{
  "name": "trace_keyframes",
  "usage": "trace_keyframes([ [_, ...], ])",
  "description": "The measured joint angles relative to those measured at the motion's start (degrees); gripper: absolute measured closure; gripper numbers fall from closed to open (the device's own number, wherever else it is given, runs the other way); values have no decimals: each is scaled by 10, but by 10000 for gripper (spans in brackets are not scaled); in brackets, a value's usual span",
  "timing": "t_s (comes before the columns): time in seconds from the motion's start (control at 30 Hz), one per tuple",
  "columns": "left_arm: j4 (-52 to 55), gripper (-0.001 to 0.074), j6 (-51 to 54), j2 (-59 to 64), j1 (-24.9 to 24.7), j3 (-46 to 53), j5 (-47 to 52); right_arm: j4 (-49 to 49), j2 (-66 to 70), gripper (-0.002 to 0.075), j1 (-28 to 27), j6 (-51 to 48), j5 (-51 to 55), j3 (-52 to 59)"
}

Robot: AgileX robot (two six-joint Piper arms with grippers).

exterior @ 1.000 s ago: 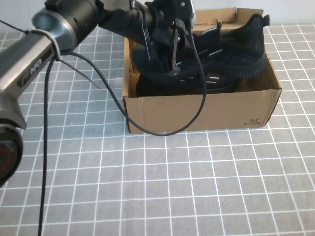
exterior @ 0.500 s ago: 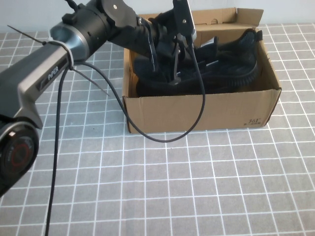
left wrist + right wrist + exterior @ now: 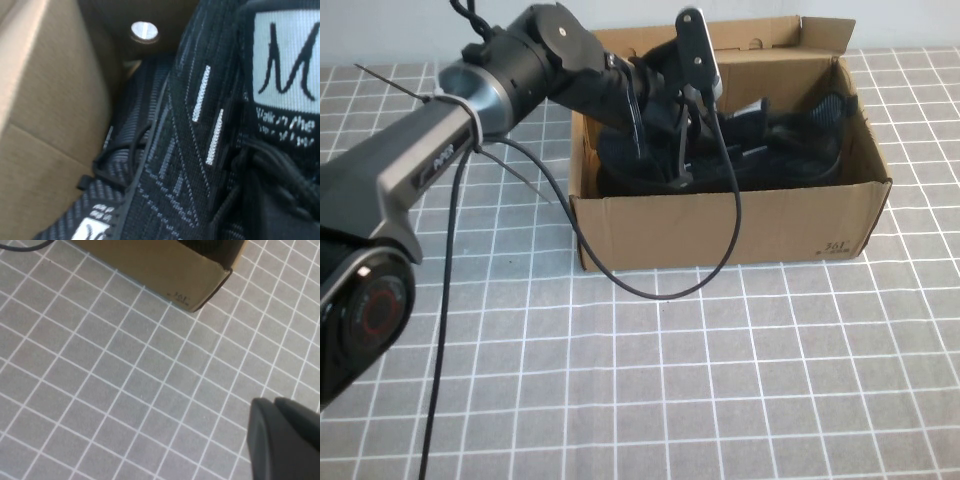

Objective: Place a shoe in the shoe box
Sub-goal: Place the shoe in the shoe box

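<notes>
The brown cardboard shoe box [image 3: 720, 225] stands open at the table's far middle. My left gripper [image 3: 675, 165] reaches down into it from the left and is shut on the shoe [image 3: 800, 150], a black knit sneaker lying low inside with its heel toward the right wall. In the left wrist view the shoe [image 3: 200, 125] fills the picture, with white dashes and a white tongue label. Its twin [image 3: 115, 200] lies under it against the box wall [image 3: 45, 100]. My right gripper [image 3: 270, 402] is shut and empty above the bare table, outside the high view.
The box's lid flap [image 3: 760, 35] stands up at the back. A black cable [image 3: 650, 290] hangs from my left arm over the box's front wall onto the grey gridded table [image 3: 720, 380]. The box's printed front corner [image 3: 179, 297] shows in the right wrist view.
My left gripper has lowered the shoe deeper into the box; its heel, which stood above the right rim, now lies below it. The right gripper's earlier state is not shown.
</notes>
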Motion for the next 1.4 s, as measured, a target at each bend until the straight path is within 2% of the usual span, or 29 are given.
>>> trace_keyframes([
  [0.4, -23, 714, -6, 32, -5, -2, -2, 0, 0, 742, 0, 0, -18, 47],
  [0.77, -42, 714, -85, 42, -6, -21, -3, 0, 0, 742, 0, 1, -24, 47],
  [1.4, -17, 715, -202, 43, -6, -103, 80, 0, 0, 742, 0, 1, -28, 48],
])
